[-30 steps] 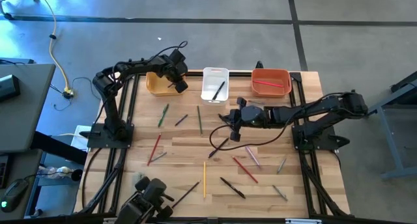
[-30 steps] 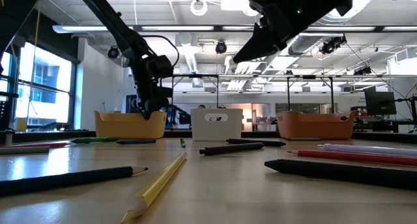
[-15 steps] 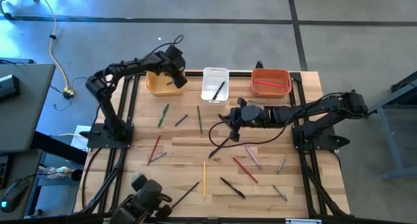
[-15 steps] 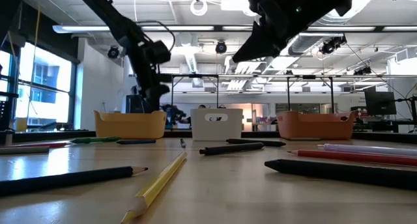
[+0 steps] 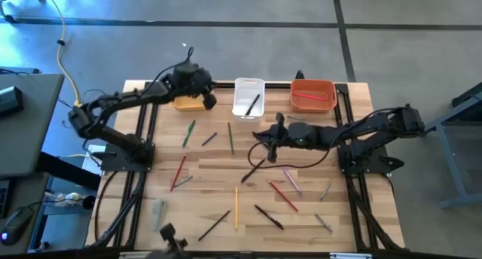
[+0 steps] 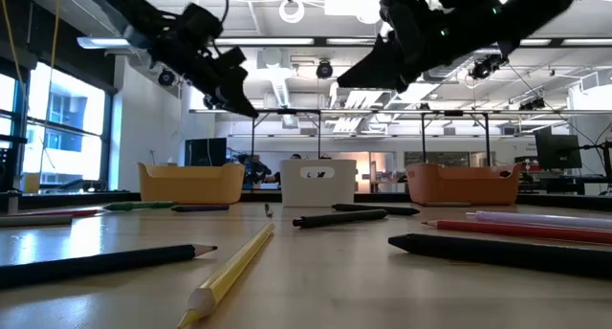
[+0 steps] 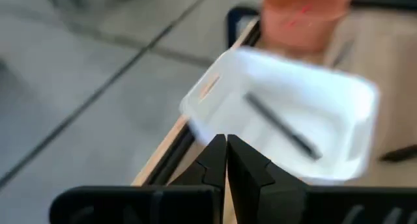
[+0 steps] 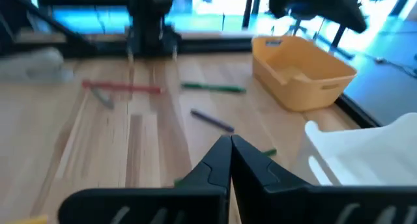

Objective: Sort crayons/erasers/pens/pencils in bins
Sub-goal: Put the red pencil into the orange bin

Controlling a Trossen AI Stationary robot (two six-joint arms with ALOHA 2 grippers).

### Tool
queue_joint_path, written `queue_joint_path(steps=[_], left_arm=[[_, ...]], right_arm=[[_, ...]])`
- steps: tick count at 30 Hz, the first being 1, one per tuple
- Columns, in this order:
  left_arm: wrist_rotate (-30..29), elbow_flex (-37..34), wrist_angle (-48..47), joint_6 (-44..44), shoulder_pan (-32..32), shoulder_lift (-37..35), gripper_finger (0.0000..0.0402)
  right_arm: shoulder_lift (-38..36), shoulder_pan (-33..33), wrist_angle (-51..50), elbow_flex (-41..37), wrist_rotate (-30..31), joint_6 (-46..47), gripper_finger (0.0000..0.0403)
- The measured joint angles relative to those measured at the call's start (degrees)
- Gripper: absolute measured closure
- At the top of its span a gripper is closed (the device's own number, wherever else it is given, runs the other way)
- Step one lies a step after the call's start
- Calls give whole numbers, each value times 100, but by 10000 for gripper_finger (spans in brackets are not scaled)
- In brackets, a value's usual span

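At centre frame above the desk (image 5: 226,157), your right pincer (image 5: 273,138), pressed together and empty, must spread before descending squarely over the black pen (image 5: 253,169).

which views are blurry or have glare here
Left wrist view: motion-smeared, the white bin soft-edged. Right wrist view: blurred, blown-out blue-white glare along the background. Low view: the near yellow pencil fairly sharp, ceiling lights bright. High view: sharpest, evenly lit.
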Motion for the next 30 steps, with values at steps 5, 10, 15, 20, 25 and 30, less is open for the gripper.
queue_joint_path(steps=[5,10,15,20,25,30], left_arm=[[418,-1074,1431,-159,-474,-539,400],[961,-1931,2952,-647,-936,-706,401],[1144,-2536,4235,-1036,-1404,-702,401],[1091,-3035,5156,-1286,-1831,-701,401],[994,-3443,5738,-1363,-2165,-697,401],[971,-3698,6224,-1431,-2328,-695,401]], right_arm=[[-60,22,728,-420,-40,61,403],[-257,99,59,-228,-39,518,403],[-305,296,-1449,331,142,796,403],[-304,565,-3414,993,170,1622,403],[-304,979,-4859,1454,259,2730,403],[-304,1370,-5776,1606,374,4017,403]])
